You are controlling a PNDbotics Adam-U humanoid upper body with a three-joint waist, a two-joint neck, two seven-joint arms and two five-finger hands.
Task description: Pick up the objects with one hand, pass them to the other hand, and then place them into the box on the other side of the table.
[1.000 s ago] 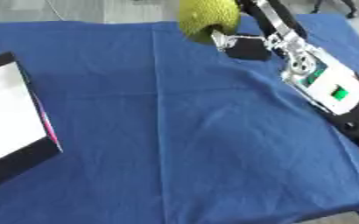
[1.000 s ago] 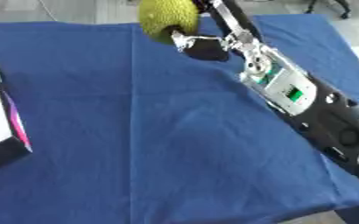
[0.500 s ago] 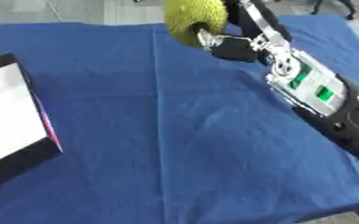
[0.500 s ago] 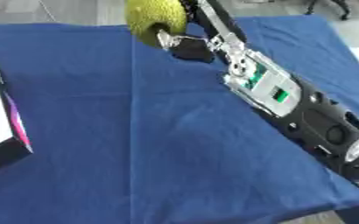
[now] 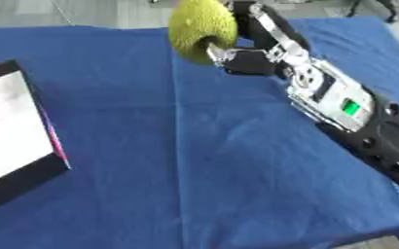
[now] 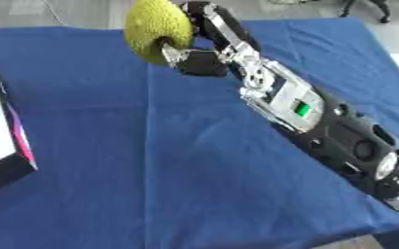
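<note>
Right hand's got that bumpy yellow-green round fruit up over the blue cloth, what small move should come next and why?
Probably carry the bumpy yellow-green round fruit a little further toward the table's middle for a handover. The right hand has its fingers curled round it above the blue tablecloth, the black box with a white inside sits at the left edge, and the left hand shows in neither view.

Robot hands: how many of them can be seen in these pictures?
1. The right hand is at the far middle of the table, curled round a yellow-green fruit. The left hand is out of view.

A lab-like test room: blue cloth-covered table [image 5: 194, 170] on a bare grey floor [image 5: 83, 12]
</note>
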